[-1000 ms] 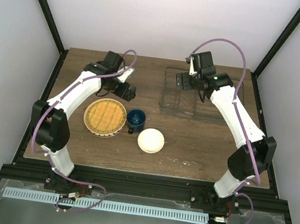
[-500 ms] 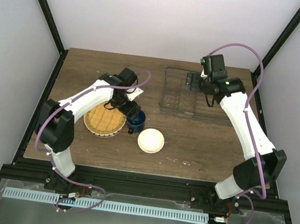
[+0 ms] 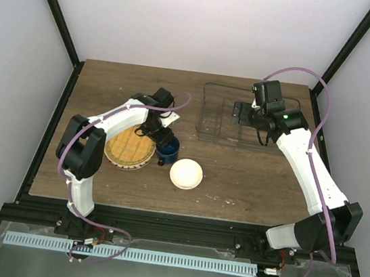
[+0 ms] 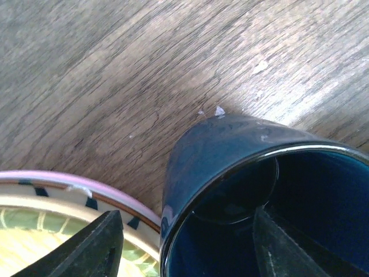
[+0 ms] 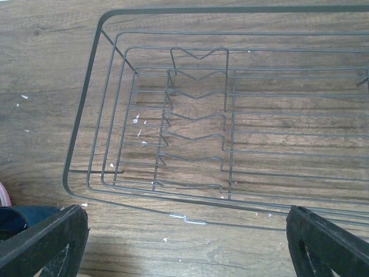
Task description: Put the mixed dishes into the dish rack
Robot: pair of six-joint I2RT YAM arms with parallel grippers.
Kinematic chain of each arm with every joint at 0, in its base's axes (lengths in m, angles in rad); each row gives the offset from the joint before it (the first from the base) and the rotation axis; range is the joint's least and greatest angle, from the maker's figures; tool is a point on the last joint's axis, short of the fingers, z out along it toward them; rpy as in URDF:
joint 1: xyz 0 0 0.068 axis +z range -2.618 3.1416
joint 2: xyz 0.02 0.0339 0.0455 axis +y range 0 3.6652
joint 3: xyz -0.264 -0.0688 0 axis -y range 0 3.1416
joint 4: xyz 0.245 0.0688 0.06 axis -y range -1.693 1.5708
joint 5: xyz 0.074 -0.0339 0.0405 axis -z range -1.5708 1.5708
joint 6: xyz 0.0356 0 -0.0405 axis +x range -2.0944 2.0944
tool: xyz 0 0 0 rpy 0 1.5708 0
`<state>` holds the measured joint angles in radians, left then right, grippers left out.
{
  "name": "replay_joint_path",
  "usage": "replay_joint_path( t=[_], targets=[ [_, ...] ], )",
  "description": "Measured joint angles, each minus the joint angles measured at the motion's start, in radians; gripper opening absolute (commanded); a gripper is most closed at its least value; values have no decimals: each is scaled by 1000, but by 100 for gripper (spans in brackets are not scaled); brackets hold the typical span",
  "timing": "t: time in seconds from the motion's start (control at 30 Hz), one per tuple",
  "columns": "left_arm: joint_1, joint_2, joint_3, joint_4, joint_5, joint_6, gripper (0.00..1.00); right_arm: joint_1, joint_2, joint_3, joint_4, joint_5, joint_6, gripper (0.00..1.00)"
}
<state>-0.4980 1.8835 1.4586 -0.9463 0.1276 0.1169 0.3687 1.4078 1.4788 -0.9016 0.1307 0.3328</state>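
Shows mug [image 4: 214,151] upright on table [image 3: 110,87], just beside plates [image 3: 128,147], bowl [image 3: 186,173] near, rack [image 3: 221,119] well apart. Has left gripper [image 4: 184,218] astride mug wall, jaws spread, one finger inside. Has right gripper [image 5: 185,212] above rack, jaws wide apart.

The left arm [image 3: 114,117] and right arm [image 3: 307,167] have white shells and black joints. A purple cable [image 3: 293,69] loops off each. The fingers [image 5: 46,242] are black wedges.
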Motion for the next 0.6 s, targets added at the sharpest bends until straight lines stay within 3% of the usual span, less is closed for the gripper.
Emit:
replay_joint_path(
  t=[0.17, 0.5, 0.6],
  targets=[
    [0, 25, 8, 32, 29, 18, 37, 0, -7, -6, -3, 0, 5, 96],
    [1, 53, 8, 62, 74, 24, 4, 0, -6, -6, -3, 0, 4, 96],
    [0, 53, 7, 69, 80, 25, 0, 0, -2, -6, -3, 0, 3, 97]
  ],
)
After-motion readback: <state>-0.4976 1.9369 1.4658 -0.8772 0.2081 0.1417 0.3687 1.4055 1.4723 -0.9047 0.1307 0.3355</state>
